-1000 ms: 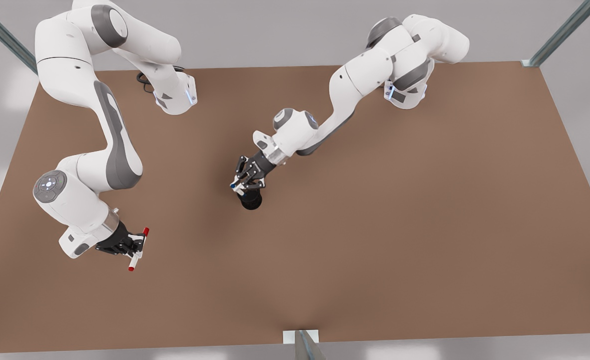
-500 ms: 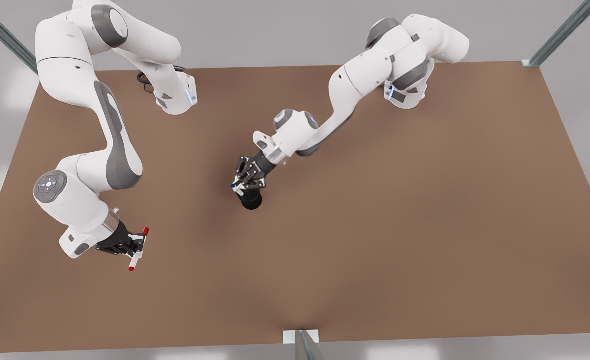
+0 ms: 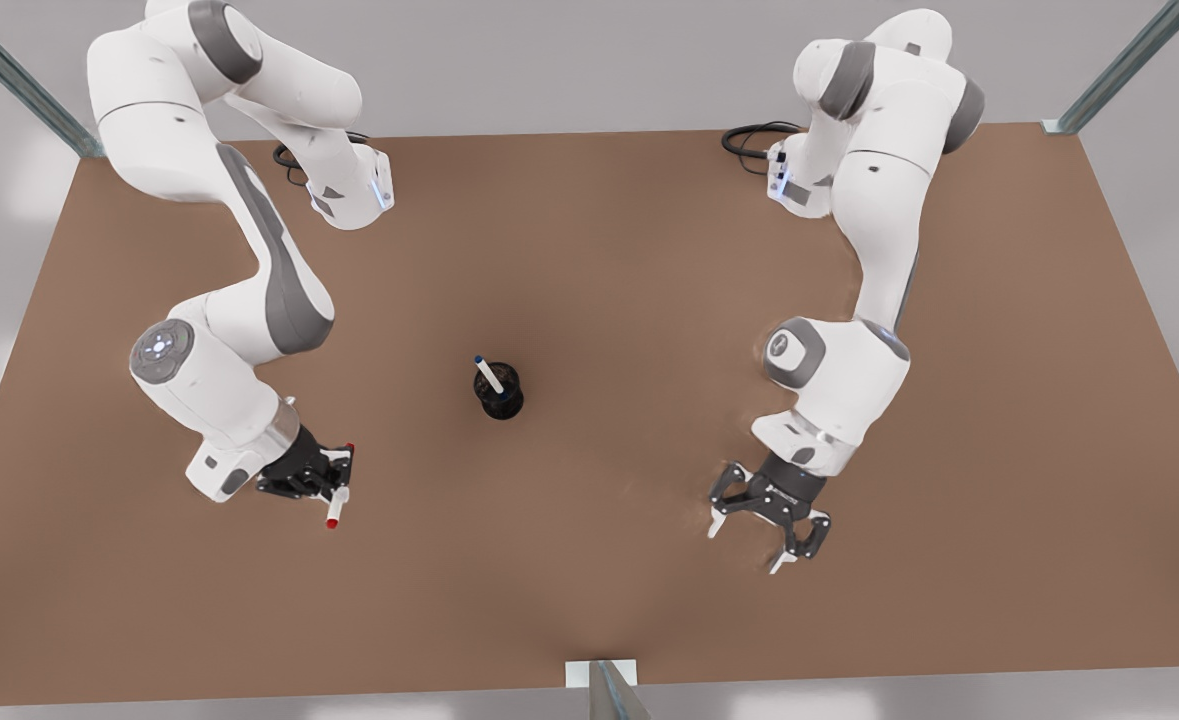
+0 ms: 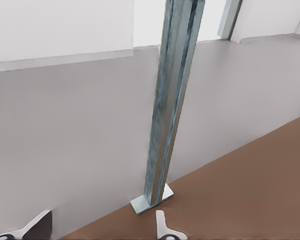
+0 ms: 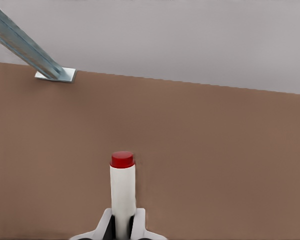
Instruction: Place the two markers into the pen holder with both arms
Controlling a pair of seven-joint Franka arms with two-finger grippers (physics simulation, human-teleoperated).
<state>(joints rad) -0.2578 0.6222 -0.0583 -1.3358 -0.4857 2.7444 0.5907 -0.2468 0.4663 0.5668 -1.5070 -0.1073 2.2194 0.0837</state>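
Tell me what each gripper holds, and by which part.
The right gripper is shut on the white-barrelled red-capped marker, gripping its barrel. The left gripper is open, holding nothing.

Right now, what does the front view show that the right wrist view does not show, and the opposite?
Front view: the pen holder mid-table with the blue marker standing in it, both arms, and the left gripper open over bare table at the front view's right. Right wrist view: the red marker's end seen close, pointing away over the table. Both: the right gripper shut on the red marker, at the front view's left.
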